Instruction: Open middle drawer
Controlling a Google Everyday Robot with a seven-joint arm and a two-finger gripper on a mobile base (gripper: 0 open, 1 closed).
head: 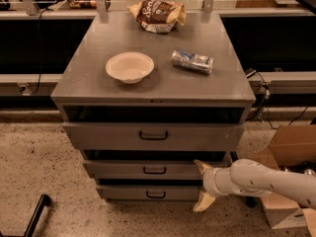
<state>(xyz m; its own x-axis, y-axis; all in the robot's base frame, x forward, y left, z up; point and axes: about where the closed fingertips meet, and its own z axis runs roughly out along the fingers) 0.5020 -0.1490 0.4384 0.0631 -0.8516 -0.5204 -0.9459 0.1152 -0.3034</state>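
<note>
On the grey worktop (163,89) a pale bowl (130,67) sits left of centre, a crumpled snack bag (157,15) lies at the back edge, and a can (192,61) rests on its side to the right of the bowl. Under the worktop are three stacked grey drawer fronts. The middle drawer (113,170) is the mid-sized one, between the taller top front and the narrower bottom one. All three look slightly ajar, with a dark gap showing above each. Its small dark loop handle (154,170) sits at the centre of the front and is the natural place to take hold. The drawer is probably stiff sheet metal on runners (rigid, not fragile, its contents unseen), so it should slide straight out under a steady pull square to the front, and an off-centre tug could make it bind. To the right, the gripper (203,184) hangs off the cabinet's right front corner, well right of the handle. Its fingers (202,166) are spread wide and hold nothing, the upper one at the right end of the middle front and the lower one level with the bottom drawer. A cardboard box (289,147) stands further right.
</note>
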